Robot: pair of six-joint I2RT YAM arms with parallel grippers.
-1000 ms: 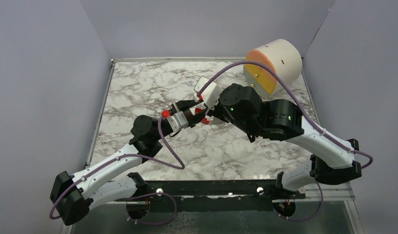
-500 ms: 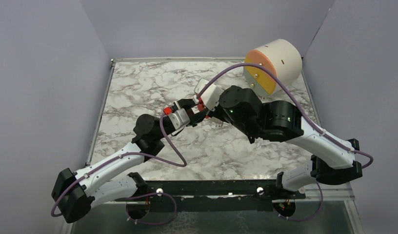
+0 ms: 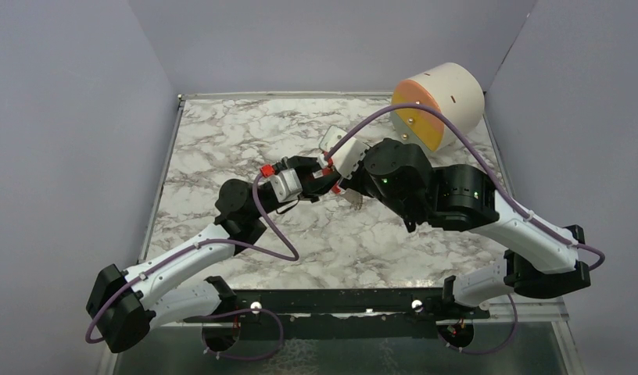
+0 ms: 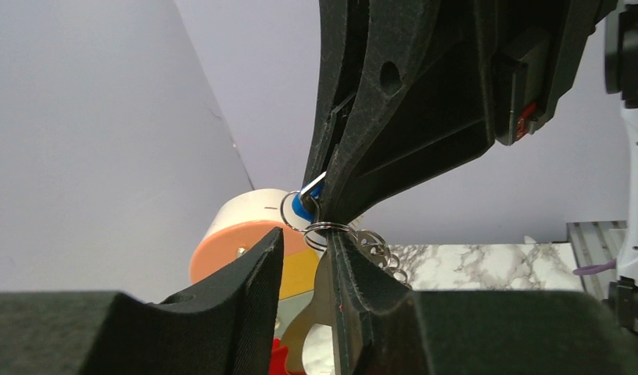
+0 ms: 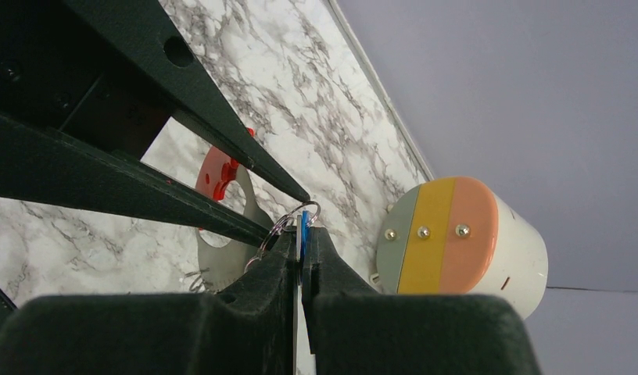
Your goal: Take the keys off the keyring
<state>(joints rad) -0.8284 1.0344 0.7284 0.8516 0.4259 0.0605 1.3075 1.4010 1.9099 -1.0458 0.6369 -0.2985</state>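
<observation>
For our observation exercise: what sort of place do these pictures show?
Most likely a robotics lab test cell: a left arm and right arm are bolted at the edge of a marble-patterned tabletop, enclosed by plain lilac walls.

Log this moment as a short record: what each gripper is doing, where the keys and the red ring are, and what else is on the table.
left gripper: jaws part open, tips beside the small metal rings
right gripper: shut on the blue-headed key
red keyring: under the left fingers, beside a flat silvery key
also there: round drawer unit, far right of the marble table
</observation>
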